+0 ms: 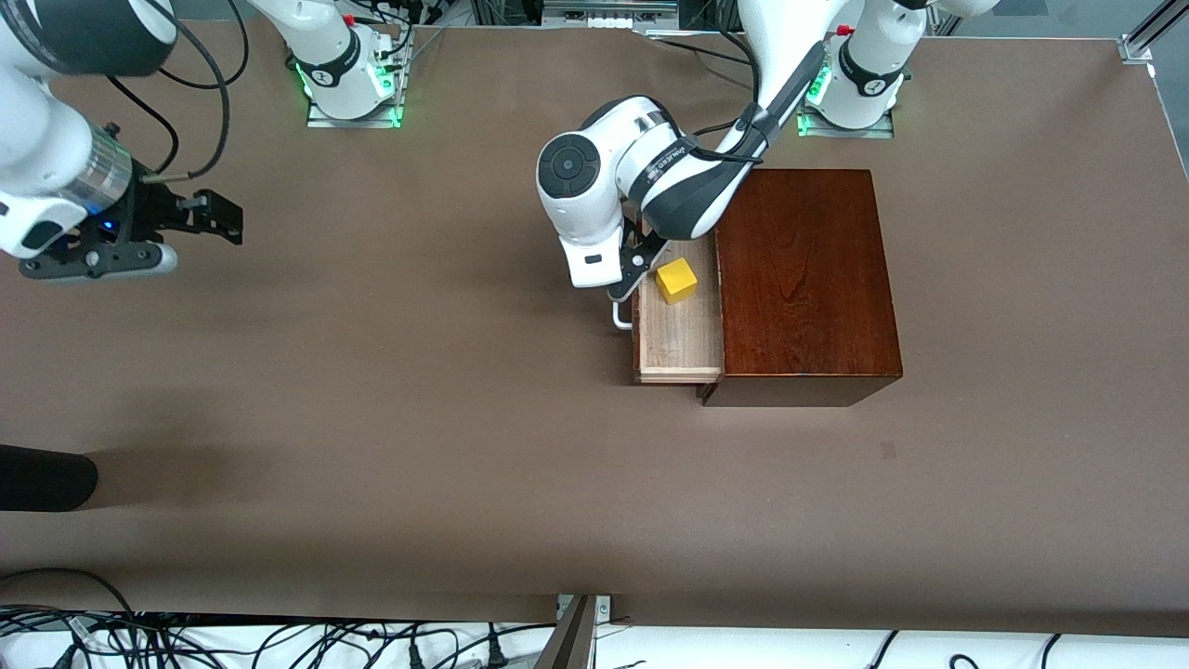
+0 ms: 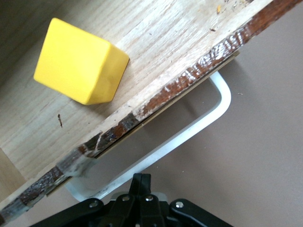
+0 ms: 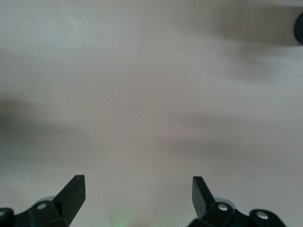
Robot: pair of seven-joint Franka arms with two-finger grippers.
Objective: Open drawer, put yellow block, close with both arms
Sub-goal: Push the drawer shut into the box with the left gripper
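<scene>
The reddish-brown wooden box (image 1: 803, 279) stands toward the left arm's end of the table. Its drawer (image 1: 678, 339) is pulled out toward the right arm's end and shows its pale wood lining (image 2: 156, 42). The yellow block (image 1: 677, 280) lies in the drawer, also seen in the left wrist view (image 2: 80, 61). My left gripper (image 1: 627, 279) is shut and empty, with its fingertips (image 2: 142, 178) close against the white handle (image 2: 189, 130) outside the drawer front. My right gripper (image 1: 223, 218) is open and empty, moving above bare table at the right arm's end (image 3: 138, 182).
A dark rounded object (image 1: 42, 477) reaches onto the table near the front camera at the right arm's end. Cables (image 1: 279, 641) run along the table's front edge. The arm bases (image 1: 348, 74) stand along the edge farthest from the front camera.
</scene>
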